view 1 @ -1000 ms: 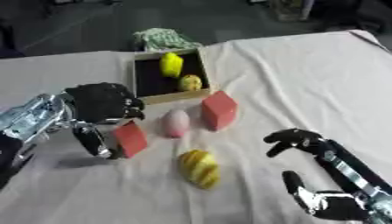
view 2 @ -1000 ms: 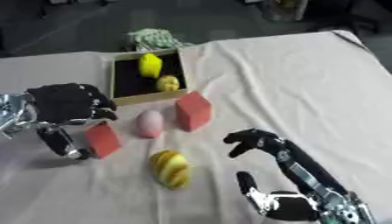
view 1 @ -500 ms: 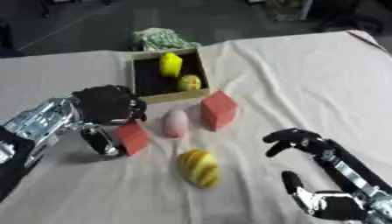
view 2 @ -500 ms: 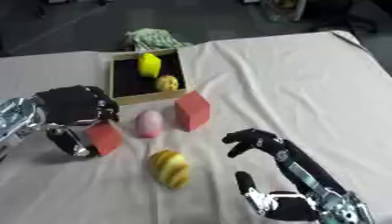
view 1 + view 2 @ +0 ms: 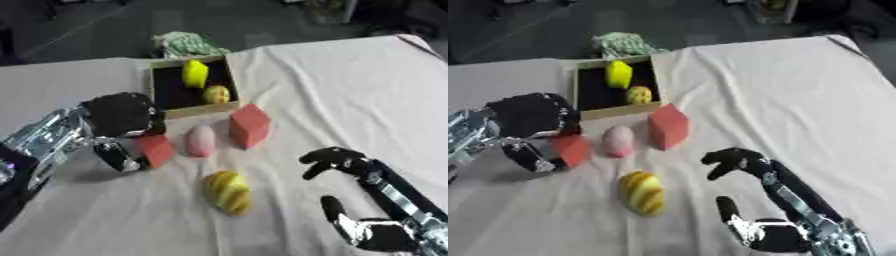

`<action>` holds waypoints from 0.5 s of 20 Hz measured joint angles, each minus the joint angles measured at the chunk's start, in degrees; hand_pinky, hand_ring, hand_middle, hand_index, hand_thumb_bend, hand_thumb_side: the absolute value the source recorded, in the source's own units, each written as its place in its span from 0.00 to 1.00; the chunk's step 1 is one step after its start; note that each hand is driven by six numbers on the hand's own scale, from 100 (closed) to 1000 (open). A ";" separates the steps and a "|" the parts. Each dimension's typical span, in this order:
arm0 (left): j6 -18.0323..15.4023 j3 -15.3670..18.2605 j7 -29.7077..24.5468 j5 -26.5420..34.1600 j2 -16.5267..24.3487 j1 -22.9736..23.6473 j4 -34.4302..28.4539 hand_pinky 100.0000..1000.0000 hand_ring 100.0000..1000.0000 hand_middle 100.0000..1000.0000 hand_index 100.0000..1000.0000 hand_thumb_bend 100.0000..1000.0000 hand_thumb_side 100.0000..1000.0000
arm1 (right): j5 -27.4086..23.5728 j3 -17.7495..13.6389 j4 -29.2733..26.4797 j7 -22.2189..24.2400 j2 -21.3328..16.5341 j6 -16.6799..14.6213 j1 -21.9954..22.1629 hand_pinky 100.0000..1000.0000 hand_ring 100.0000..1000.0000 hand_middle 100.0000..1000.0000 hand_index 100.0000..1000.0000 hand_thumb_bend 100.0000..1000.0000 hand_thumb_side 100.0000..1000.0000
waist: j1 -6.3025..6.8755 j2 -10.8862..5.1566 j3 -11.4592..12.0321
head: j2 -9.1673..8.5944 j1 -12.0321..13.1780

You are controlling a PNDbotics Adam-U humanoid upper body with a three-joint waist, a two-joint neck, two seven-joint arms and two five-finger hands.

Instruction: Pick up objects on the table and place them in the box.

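Note:
A wooden box (image 5: 203, 110) with a dark inside stands at the back left of the white-clothed table. In it lie a yellow block (image 5: 194, 73) and a small round yellow fruit (image 5: 216, 94). In front of it my left hand (image 5: 118, 116) is curled over a small red block (image 5: 158, 150), thumb on the block's left side. A pink egg-shaped thing (image 5: 199, 141) and a bigger red block (image 5: 249, 125) lie just to the right. A yellow striped fruit (image 5: 227, 192) lies nearer me. My right hand (image 5: 772, 235) rests open at the lower right, fingers pointing left.
A green and white patterned thing (image 5: 184, 44) lies behind the box at the table's far edge. The white cloth (image 5: 350, 90) stretches bare to the right of the objects, with a dark floor beyond the far edge.
My left hand has shifted slightly right and toward the box with the small red block under its fingers. The right hand and the other objects have stayed put.

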 measured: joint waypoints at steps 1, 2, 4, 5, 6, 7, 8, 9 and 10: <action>0.87 0.58 0.05 1.01 0.24 0.00 -0.72 0.74 0.66 0.56 0.54 0.14 0.17 | 0.00 0.00 0.03 0.00 0.00 0.00 0.00 0.66 0.65 0.77 0.90 0.00 0.37 | 0.01 0.00 0.04 | 0.00 -0.08; 1.80 1.19 0.03 2.04 0.50 -0.02 -1.26 0.74 0.65 0.56 0.54 0.11 0.16 | 0.00 0.00 0.05 0.00 0.00 0.00 0.01 0.66 0.65 0.77 0.90 0.00 0.37 | 0.01 0.00 0.05 | 0.00 -0.11; 3.72 2.45 -0.13 4.00 0.56 -0.37 -1.77 0.74 0.65 0.56 0.55 0.08 0.14 | 0.00 0.00 0.06 0.00 0.00 0.00 0.02 0.66 0.65 0.77 0.90 0.00 0.37 | 0.01 0.00 0.14 | 0.00 -0.15; 4.70 3.11 -0.22 5.04 0.55 -0.78 -1.76 0.74 0.66 0.56 0.55 0.06 0.14 | 0.00 0.00 0.07 0.00 0.00 0.00 0.02 0.66 0.65 0.77 0.90 0.00 0.37 | -0.01 -0.01 0.14 | 0.00 -0.17; 5.75 3.78 -0.33 6.07 0.48 -1.32 -1.55 0.74 0.66 0.56 0.55 0.04 0.14 | 0.00 0.00 0.07 0.00 0.00 0.00 0.02 0.66 0.65 0.77 0.90 0.00 0.37 | -0.03 -0.03 0.14 | 0.00 -0.19; 6.79 4.36 -0.45 6.97 0.40 -1.91 -1.01 0.74 0.66 0.56 0.56 0.00 0.14 | 0.00 0.00 0.07 0.00 0.00 0.00 0.02 0.66 0.65 0.77 0.90 0.00 0.37 | -0.04 -0.03 0.13 | 0.00 -0.19; 8.22 4.78 -0.61 7.78 0.14 -2.52 -0.32 0.74 0.66 0.56 0.56 0.00 0.14 | 0.00 0.00 0.07 0.00 0.01 0.00 0.02 0.66 0.65 0.77 0.90 0.00 0.37 | -0.04 -0.03 0.11 | 0.00 -0.19; 9.95 4.94 -0.77 8.51 -0.35 -3.09 0.33 0.74 0.66 0.56 0.56 0.00 0.14 | 0.00 0.00 0.07 0.00 0.01 0.00 0.02 0.66 0.65 0.77 0.90 0.00 0.37 | -0.06 -0.03 0.04 | 0.00 -0.19; 11.83 5.07 -0.95 9.06 -1.01 -3.61 1.09 0.74 0.66 0.57 0.57 0.00 0.14 | 0.00 0.00 0.07 0.00 0.01 0.00 0.02 0.66 0.65 0.77 0.90 0.00 0.37 | -0.07 -0.04 -0.03 | 0.00 -0.18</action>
